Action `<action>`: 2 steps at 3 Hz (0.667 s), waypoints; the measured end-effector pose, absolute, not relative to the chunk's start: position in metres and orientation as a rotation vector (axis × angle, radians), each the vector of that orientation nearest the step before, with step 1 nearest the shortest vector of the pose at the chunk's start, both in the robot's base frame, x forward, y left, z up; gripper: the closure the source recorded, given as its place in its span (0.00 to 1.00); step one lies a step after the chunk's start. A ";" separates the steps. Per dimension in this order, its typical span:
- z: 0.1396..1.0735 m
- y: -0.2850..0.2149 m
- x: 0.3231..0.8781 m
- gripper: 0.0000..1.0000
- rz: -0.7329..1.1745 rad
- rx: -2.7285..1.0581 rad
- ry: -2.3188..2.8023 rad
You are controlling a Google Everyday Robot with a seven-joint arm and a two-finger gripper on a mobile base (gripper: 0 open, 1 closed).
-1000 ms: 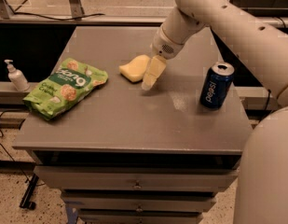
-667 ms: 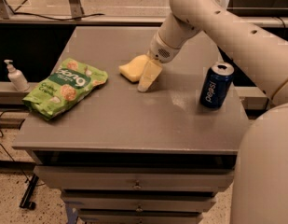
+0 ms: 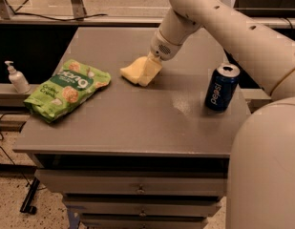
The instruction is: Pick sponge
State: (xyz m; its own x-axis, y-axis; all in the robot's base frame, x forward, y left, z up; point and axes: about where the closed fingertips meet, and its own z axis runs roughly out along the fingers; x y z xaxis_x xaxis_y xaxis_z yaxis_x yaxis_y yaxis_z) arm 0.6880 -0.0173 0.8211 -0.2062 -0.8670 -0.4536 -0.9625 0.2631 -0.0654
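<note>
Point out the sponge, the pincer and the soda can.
sponge [image 3: 130, 71], camera view, bare left part
pincer [image 3: 147, 78], camera view, its tip, at the sponge's right edge
soda can [image 3: 222, 89], camera view, blue side

Gripper [image 3: 151, 70]: has slid to its left since a second ago, from the right edge of the sponge [image 3: 131, 72] to further over it; it now sits against the sponge's right half.
Sponge: less of it shows than before; its right part is now covered by the gripper and only its left part sticks out on the gripper's left.
Wrist [image 3: 164, 42]: has moved left along with the gripper and stands a little lower than before.
Arm [image 3: 242, 37]: reaches further left across the view than before.
</note>
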 end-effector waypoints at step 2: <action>0.825 -0.017 0.688 1.00 0.325 -1.661 2.141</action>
